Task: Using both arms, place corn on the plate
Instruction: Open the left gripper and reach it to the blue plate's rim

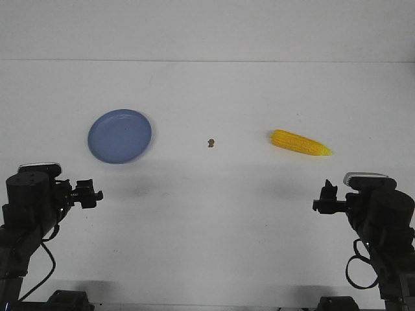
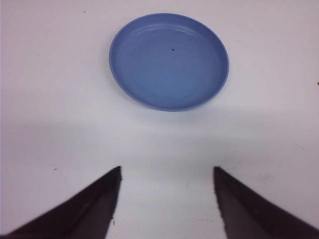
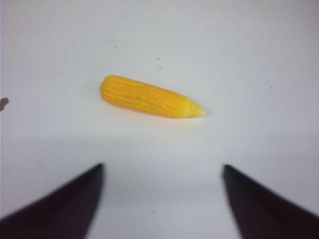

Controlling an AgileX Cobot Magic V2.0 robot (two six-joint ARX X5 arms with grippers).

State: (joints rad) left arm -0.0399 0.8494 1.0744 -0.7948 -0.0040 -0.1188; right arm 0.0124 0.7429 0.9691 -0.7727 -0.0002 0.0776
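Plate: one round, shallow blue-lavender plate with a raised rim (image 1: 120, 136) lies on the left part of the white table (image 1: 207, 214); it holds nothing except a tiny dark fleck seen in the left wrist view (image 2: 169, 61).
Corn: one yellow corn cob with bumpy kernels (image 1: 301, 142) lies flat on the right part of the table, well apart from the plate, its pointed end towards the right edge; the right wrist view shows it whole and untouched (image 3: 150, 97).
Speck: one small brown speck (image 1: 211, 142) sits between plate and corn.
Left arm: the black left gripper (image 2: 167, 199) hangs near the plate, jaws spread, gripping nothing.
Right arm: the black right gripper (image 3: 162, 199) hangs near the corn, jaws spread wide, gripping nothing.
Count: one plate, one corn, two arms.
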